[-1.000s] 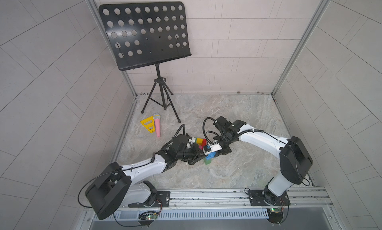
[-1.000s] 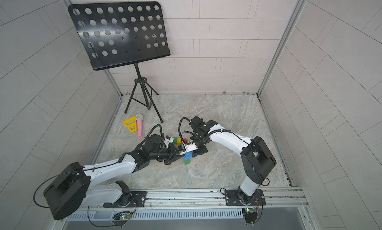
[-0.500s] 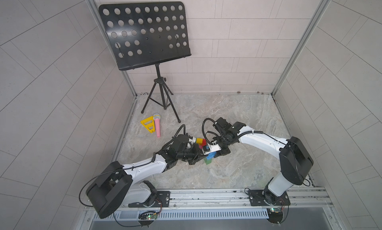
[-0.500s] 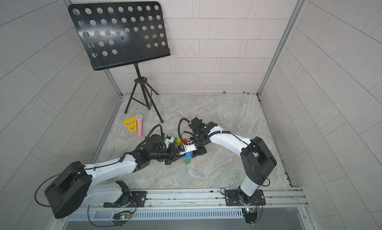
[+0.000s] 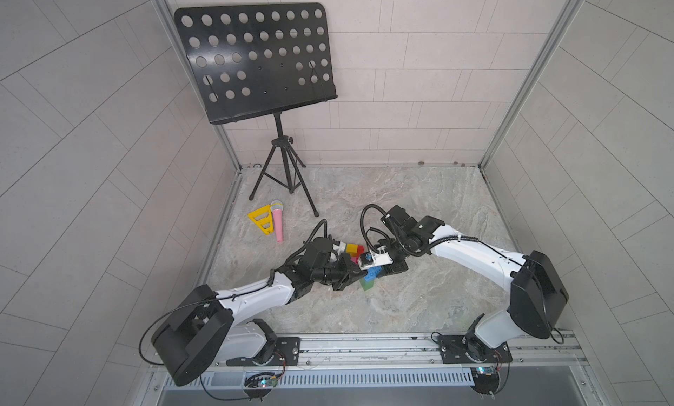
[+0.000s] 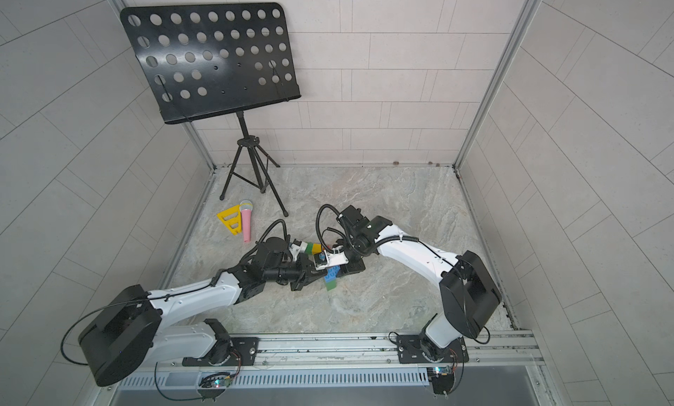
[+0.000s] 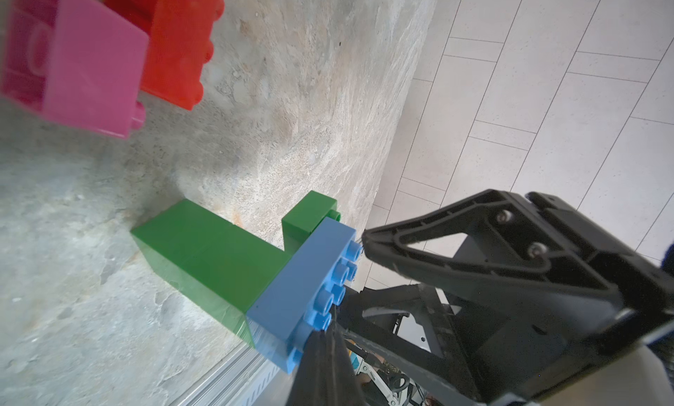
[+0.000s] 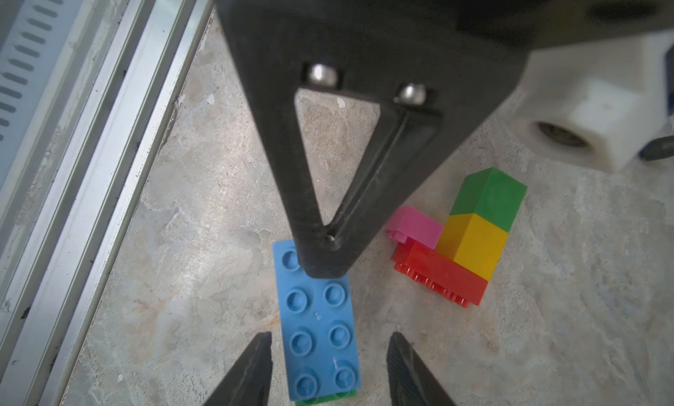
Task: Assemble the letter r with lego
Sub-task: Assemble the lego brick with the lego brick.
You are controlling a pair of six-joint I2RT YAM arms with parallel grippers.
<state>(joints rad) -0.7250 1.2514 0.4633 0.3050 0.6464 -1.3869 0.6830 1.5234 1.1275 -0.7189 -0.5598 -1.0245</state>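
On top of the green stack [image 7: 208, 254] sits the blue brick [image 8: 317, 320], studs up. The left gripper [image 8: 322, 265] is pressed together, with its tip on the blue brick's studs. The right gripper [image 8: 328, 349] is spread, with a gap on each side of the blue brick. In both top views the arms hide most of the blue brick. Just beside it lie a red brick [image 8: 437, 276], yellow brick [image 8: 474, 247], pink brick [image 8: 415, 225] and green brick [image 8: 488, 200], stuck together. Well apart from it are a music stand [image 5: 255, 58], yellow triangle [image 5: 260, 220] and pink microphone [image 5: 278, 223].

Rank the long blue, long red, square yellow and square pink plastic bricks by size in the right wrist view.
1. Long blue brick, nearest the camera.
2. Long red brick and square yellow brick: too close to rank.
3. Square pink brick, partly hidden.
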